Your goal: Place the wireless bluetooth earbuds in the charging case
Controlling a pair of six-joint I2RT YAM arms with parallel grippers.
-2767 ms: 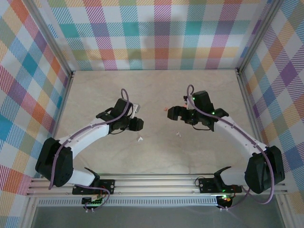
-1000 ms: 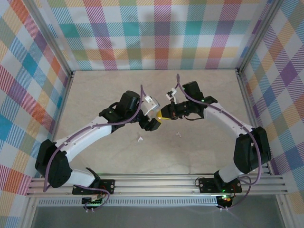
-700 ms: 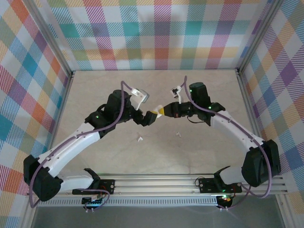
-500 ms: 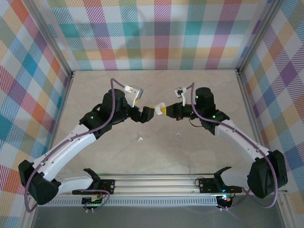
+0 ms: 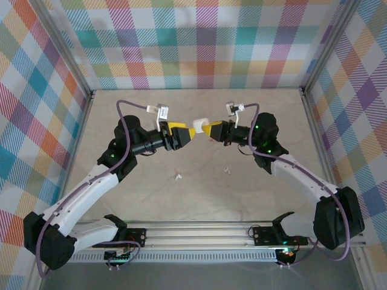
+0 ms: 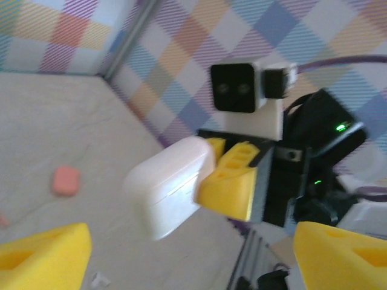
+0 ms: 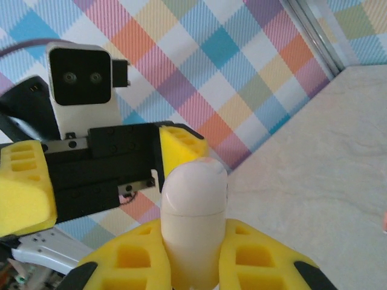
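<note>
Now, right gripper (image 5: 207, 128): clamped on white charging case (image 7: 193, 211), mid-air
left gripper (image 5: 186, 134): spread wide, empty, facing it

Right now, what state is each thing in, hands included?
charging case: lid closed, held off the table
right hand: shut on the charging case
left hand: open, clear of the charging case
two white earbuds: loose on the table
pinkish piece: lying on the table, blurred

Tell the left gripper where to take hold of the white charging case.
Grip the free rounded end of the white charging case, coming straight at it from the left gripper side: the right gripper clamps the other end, leaving that half bare.
</note>
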